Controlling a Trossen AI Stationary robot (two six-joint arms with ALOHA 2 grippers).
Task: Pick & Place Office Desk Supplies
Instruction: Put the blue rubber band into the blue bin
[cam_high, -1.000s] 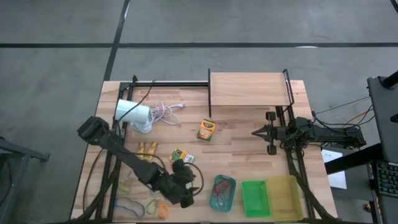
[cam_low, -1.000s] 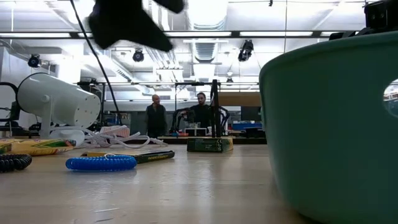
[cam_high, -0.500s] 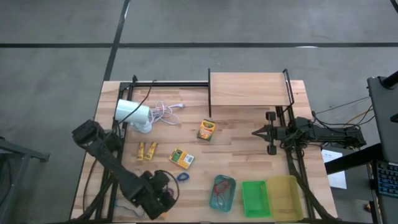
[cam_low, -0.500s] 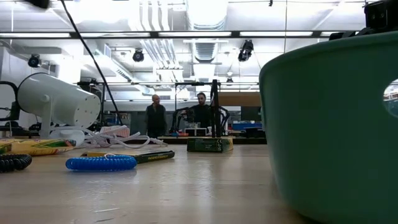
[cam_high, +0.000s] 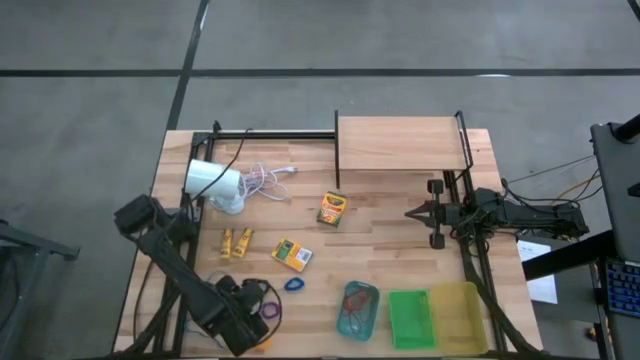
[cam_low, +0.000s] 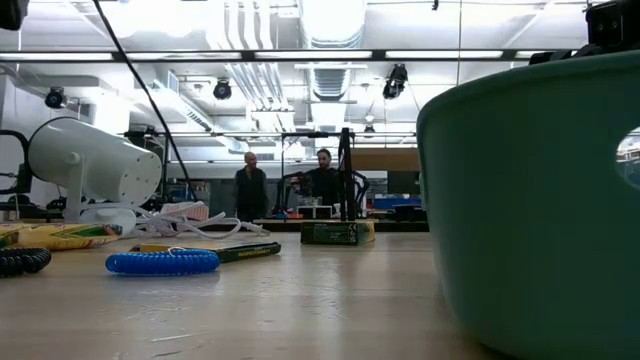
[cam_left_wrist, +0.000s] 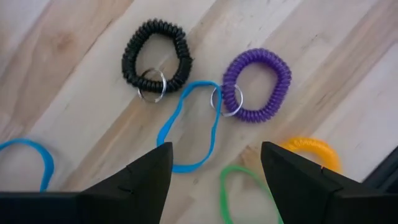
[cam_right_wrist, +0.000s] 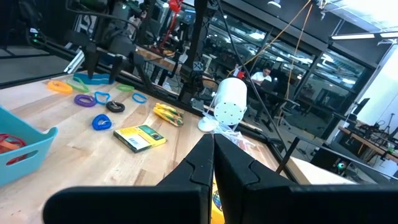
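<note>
My left gripper (cam_left_wrist: 214, 168) hangs open, pointing down over a cluster of loops at the table's near left (cam_high: 252, 310). Ahead of its fingers lie a black coil loop (cam_left_wrist: 157, 57), a purple coil loop (cam_left_wrist: 256, 84), a thin blue band (cam_left_wrist: 189, 127), a green band (cam_left_wrist: 245, 186) and an orange coil (cam_left_wrist: 311, 150), all flat on the wood. No loop is touched. Two crayon boxes (cam_high: 332, 208) (cam_high: 292, 254), yellow pieces (cam_high: 236, 241) and a blue coil (cam_high: 294, 284) lie mid-table. My right gripper (cam_high: 412, 212) waits shut at the right, level.
A white lamp (cam_high: 213, 183) with its cord lies at the far left. A wooden shelf (cam_high: 400, 143) stands at the back. A teal tray (cam_high: 357, 308) holding red-handled scissors, a green tray (cam_high: 410, 318) and a yellow tray (cam_high: 455, 315) line the near right edge.
My left gripper has swung from near the blue coil toward the table's left and near edge, a little lower, tipping from slanted to pointing almost straight down and rolling about its own line. It now hangs over the loop cluster. No object has moved.
</note>
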